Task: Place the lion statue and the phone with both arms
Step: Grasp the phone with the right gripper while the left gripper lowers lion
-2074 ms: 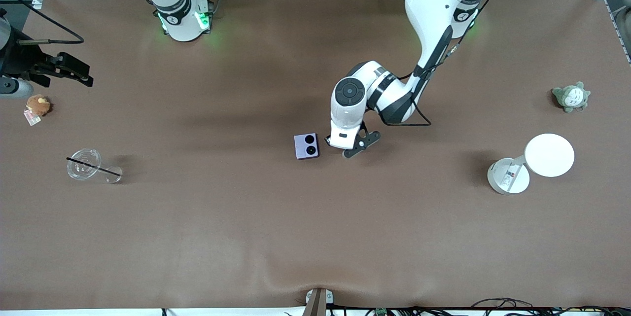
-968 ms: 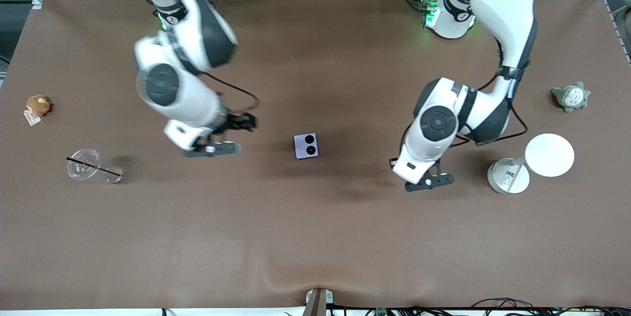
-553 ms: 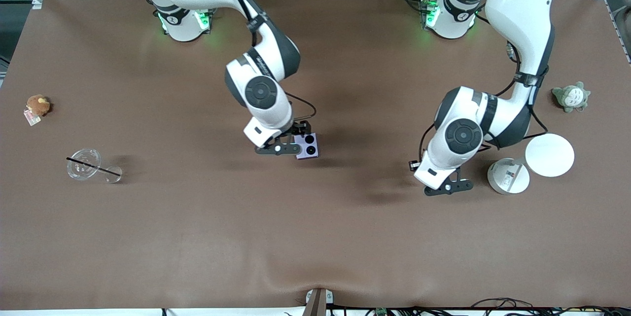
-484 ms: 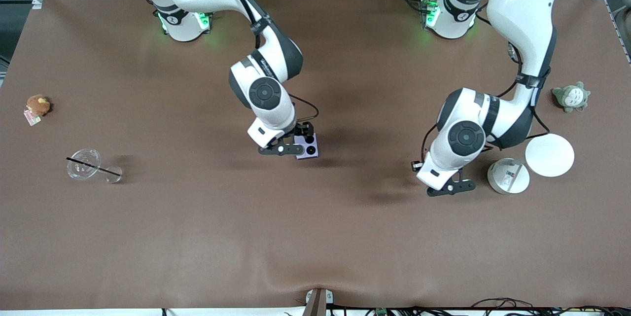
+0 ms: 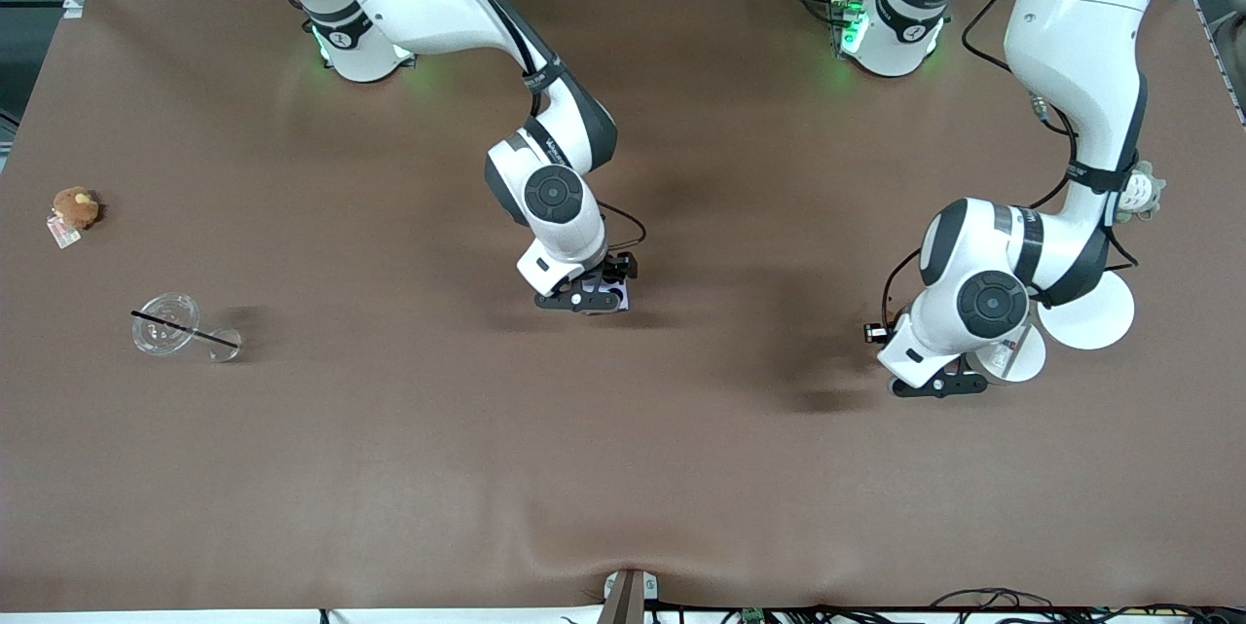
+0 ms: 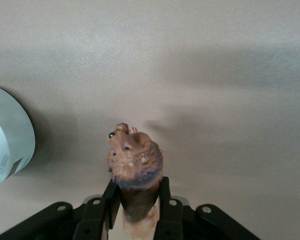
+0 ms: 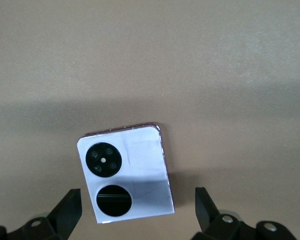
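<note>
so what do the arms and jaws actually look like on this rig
Both arms are glossy white with black joint bands and round dark grey caps at the wrist. Thin black cables loop beside each wrist, and green lights glow at both bases. The left gripper and right gripper are black, with bolted finger mounts.

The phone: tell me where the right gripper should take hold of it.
By its two side edges, from straight above. The phone lies flat, face down, on the table, and the open right gripper already straddles it, one of its fingers outside each edge.
</note>
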`<state>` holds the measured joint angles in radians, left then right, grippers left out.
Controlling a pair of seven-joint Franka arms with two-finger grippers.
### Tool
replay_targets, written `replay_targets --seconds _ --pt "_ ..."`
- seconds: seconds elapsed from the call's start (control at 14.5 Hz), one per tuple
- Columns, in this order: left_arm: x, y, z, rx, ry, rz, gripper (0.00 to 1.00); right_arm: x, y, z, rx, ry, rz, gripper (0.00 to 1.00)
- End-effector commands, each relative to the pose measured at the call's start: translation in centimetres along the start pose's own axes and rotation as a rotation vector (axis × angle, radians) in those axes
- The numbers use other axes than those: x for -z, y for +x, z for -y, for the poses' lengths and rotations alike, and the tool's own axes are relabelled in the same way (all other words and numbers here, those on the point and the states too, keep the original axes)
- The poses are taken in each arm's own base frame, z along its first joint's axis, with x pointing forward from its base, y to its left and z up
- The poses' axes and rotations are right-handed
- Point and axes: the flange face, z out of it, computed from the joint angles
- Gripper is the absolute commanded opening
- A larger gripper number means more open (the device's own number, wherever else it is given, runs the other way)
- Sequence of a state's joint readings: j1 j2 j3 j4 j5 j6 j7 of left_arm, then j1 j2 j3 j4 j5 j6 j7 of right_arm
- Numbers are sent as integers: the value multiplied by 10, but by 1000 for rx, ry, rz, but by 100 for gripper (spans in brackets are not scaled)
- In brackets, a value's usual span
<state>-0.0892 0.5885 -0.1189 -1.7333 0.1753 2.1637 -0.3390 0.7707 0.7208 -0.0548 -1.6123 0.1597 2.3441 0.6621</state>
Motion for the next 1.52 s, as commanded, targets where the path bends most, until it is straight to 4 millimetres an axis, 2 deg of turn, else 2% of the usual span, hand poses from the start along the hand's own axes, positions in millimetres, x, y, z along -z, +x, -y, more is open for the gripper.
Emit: replay_targets --seconds 0.0,0.14,0.35,0.48,0.83,1.11,1.18,1.24,1.31,1.38,1.45 --pt "-8 2 18 -51 -2 -20 0 -16 -1 20 9 -6 -18 100" --pt "-10 6 33 -60 -7 -22 0 -27 3 24 14 -8 -24 100" --pt "-12 8 40 -100 2 -26 0 -33 5 25 41 -25 -46 100" --pt "-18 12 61 -105 6 -27 0 -33 6 25 62 -41 -58 100" --pt "-27 13 63 -113 8 -25 0 -27 11 24 82 -47 -75 100" --pt "-30 17 78 -95 6 -38 0 -32 10 24 100 -65 -85 100" --pt "-31 18 77 -93 4 -37 7 -36 10 23 98 -69 -83 100" --pt "-31 19 78 -91 4 -40 31 -38 9 24 94 -65 -88 100" --pt "-30 19 79 -90 5 -40 89 -37 9 26 90 -51 -94 83" --pt "-21 19 79 -93 6 -51 100 -37 10 27 80 -41 -98 44" --pt "-12 19 76 -82 5 -62 100 -35 11 25 46 -38 -100 24"
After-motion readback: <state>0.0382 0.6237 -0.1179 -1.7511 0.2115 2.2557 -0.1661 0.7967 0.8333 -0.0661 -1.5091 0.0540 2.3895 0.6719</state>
